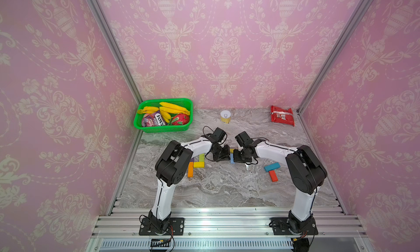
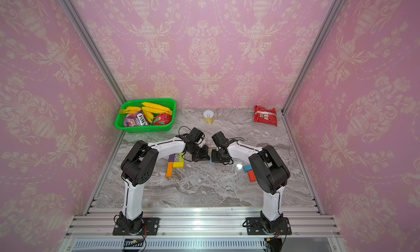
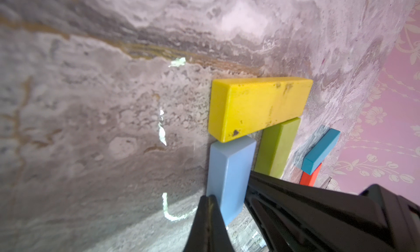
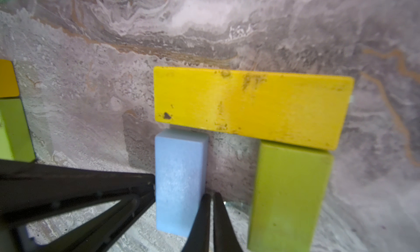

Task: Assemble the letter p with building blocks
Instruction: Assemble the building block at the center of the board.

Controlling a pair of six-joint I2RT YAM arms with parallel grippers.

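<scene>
Ten building blocks (image 4: pixel 250 103), two hands (image 3: pixel 210 216) (image 4: pixel 211 216), one basket (image 1: pixel 163 130), one can (image 1: pixel 225 117), one packet (image 1: pixel 282 115).

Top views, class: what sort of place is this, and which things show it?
Likely a staged robot test booth: two arms bolted to an aluminium rail, pink wallpaper panels, marble-print tabletop.

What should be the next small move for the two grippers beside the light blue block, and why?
Probably draw both shut grippers straight back from the light blue block. The left gripper and the right gripper flank its long sides, and it already seems to butt squarely against the yellow block, parallel to the lime green block.
</scene>
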